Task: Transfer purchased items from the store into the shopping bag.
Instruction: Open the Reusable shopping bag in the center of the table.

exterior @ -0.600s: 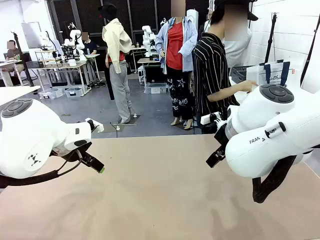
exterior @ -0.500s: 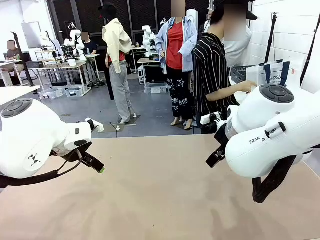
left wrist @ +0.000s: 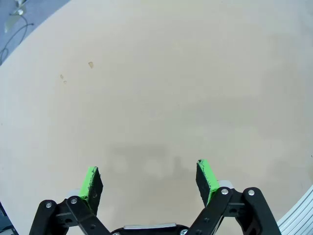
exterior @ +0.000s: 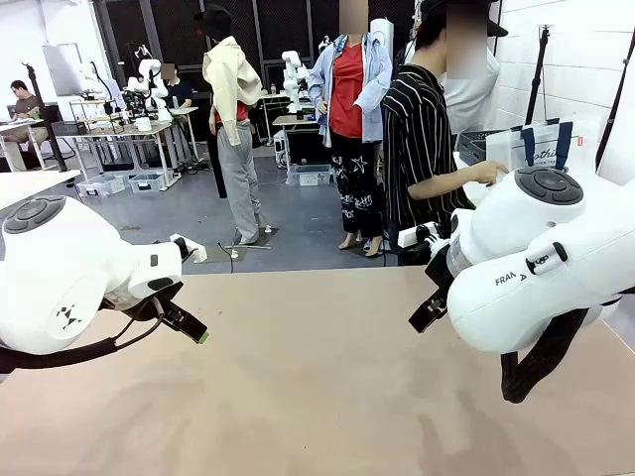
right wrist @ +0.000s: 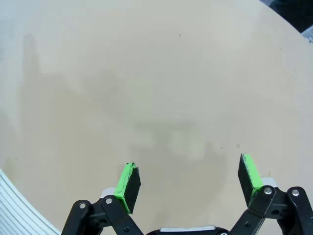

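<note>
The shopping bag (exterior: pixel 541 147), whitish with navy handles, stands off the table at the far right. A person in a striped shirt reaches a hand (exterior: pixel 493 173) to it. Behind that arm shows a corner of the store (exterior: pixel 474 145), a dark grey lattice basket. The purchased items are out of view. My left gripper (left wrist: pixel 146 169) hangs open over bare tabletop, nothing between its green pads (left wrist: pixel 91 180). My right gripper (right wrist: pixel 188 162) is also open over bare tabletop, and nothing is in it.
The tan table (exterior: pixel 308 397) spreads between my left arm (exterior: pixel 60 288) and my right arm (exterior: pixel 541 258), both held low over it. The table's edge (right wrist: pixel 14 205) shows close to my right gripper. Beyond the table are other people and workbenches.
</note>
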Tool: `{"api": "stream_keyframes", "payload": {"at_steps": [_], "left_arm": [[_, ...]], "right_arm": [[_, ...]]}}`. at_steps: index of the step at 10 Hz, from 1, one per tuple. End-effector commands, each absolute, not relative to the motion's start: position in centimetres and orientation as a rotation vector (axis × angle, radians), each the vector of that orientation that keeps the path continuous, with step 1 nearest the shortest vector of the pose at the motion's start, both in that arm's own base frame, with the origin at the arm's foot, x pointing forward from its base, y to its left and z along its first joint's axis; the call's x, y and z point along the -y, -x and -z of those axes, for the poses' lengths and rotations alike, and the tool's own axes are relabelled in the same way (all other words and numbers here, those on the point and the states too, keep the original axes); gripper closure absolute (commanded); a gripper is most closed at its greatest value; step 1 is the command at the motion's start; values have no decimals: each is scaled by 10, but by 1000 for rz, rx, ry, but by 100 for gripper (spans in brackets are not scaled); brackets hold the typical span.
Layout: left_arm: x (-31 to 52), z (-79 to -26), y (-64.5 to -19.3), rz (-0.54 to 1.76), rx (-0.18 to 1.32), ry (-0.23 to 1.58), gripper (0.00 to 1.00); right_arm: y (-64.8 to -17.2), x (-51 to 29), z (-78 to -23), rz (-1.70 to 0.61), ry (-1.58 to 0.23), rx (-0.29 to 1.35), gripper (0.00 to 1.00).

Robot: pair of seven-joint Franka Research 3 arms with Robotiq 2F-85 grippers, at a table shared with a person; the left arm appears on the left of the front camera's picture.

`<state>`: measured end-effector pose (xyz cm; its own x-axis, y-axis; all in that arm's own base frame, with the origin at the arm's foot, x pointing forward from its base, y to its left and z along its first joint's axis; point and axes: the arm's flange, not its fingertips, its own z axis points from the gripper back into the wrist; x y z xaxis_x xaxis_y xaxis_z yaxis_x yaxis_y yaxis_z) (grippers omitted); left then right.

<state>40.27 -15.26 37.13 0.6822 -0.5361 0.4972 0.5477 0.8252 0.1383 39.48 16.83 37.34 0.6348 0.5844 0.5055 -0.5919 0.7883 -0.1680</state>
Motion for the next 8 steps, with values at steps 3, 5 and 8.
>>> {"api": "stream_keyframes", "payload": {"at_steps": [3,5,8], "left_arm": [[151,-371,-403,605,551,22,0],[153,-371,-403,608,551,22,0],[102,-485,-405,416,917,-155,0]], "right_arm": [[-395,-168,-373,-670,-15,573,0],[-395,-168,-373,-672,-14,573,0],[-404,-148,-485,-542,109,918,0]]}}
